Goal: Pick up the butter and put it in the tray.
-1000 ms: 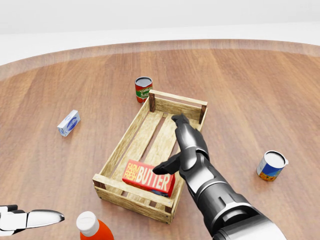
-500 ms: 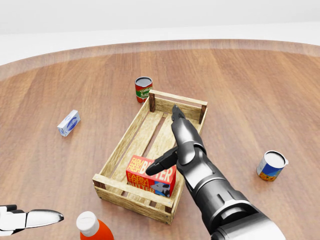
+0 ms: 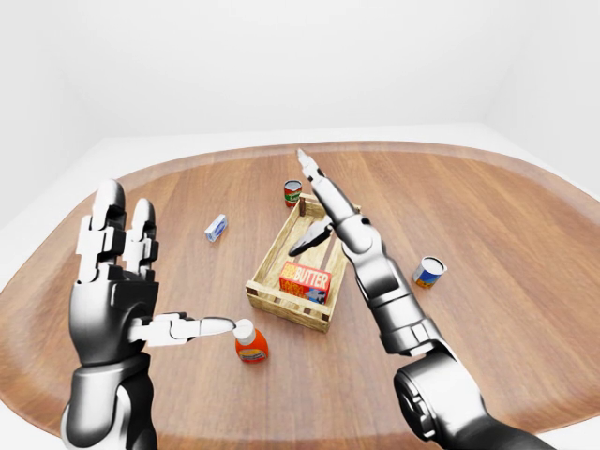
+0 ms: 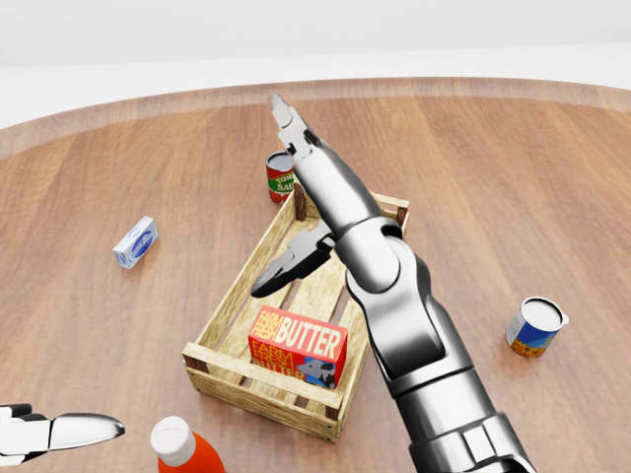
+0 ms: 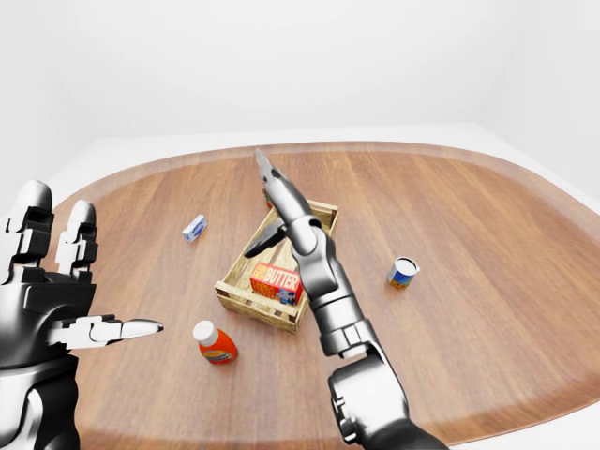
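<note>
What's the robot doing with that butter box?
It is putting butter away. The butter already sits inside the wooden tray, near its bottom end in the head view. The right hand hangs open above the tray, touching nothing. The left hand is open too, off to the left near an orange bottle. Two cans and a small blue box lie on the table.

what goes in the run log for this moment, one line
butter: standing in tray, released | right hand: open, raised above tray | left hand: open, idle | step: placement looks done
</note>
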You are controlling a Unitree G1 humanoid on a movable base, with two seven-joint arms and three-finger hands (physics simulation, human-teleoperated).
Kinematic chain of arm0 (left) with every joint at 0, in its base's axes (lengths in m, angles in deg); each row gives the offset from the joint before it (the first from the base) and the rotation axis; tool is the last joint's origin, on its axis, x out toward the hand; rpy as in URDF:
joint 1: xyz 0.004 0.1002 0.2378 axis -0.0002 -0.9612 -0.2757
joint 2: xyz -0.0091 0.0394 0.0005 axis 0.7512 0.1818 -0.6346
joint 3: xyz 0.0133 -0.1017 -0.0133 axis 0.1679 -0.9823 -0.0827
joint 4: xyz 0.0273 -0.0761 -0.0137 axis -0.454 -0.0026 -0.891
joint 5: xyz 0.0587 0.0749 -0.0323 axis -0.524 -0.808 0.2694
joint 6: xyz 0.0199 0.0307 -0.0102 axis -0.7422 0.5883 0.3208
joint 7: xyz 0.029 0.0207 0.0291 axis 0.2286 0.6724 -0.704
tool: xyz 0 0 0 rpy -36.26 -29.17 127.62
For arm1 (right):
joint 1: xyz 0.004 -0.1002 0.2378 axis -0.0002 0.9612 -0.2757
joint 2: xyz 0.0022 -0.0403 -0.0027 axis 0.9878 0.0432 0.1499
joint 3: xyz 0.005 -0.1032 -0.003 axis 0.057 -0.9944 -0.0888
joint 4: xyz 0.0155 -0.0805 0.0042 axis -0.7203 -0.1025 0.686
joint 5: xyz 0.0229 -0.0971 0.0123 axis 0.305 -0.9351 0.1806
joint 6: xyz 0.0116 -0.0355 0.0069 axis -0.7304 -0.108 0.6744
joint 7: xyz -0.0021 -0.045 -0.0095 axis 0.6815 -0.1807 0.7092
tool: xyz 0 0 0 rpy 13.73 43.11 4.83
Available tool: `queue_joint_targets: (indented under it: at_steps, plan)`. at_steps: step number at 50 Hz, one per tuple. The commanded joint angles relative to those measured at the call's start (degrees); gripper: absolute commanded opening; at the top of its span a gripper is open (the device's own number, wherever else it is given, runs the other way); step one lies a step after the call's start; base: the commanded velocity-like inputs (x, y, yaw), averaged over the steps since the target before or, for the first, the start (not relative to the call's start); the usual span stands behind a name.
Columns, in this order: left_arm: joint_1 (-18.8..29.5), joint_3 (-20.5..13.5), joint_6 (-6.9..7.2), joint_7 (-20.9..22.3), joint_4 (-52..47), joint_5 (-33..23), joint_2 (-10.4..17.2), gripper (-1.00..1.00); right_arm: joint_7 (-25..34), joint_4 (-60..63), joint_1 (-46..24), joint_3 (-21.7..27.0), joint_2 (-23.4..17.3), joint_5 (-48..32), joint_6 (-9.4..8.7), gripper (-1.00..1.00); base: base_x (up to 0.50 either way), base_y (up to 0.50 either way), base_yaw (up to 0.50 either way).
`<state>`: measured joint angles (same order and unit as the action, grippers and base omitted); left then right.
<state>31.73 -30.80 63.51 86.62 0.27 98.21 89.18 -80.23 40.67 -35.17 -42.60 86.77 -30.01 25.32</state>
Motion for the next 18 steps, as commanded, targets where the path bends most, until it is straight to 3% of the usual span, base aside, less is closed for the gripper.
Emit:
queue_joint_targets:
  at_steps: [1,8,18]
  plan:
    - [-0.34,0.26,0.00,0.18,-0.03,-0.30,-0.18,1.00,17.81,46.07,15.44,-5.45,1.60,-6.11,0.00,1.00,0.00,0.00,0.00]
    - [-0.37,0.00,0.00,0.44,-0.44,-0.04,-0.15,1.00,22.75,65.79,28.03,-10.85,0.49,-13.23,0.00,1.00,0.00,0.00,0.00]
    - [-0.77,0.51,0.00,0.60,-0.01,-0.63,-0.47,1.00,25.51,85.25,42.27,-12.33,-1.13,-15.42,0.00,1.00,0.00,0.00,0.00]
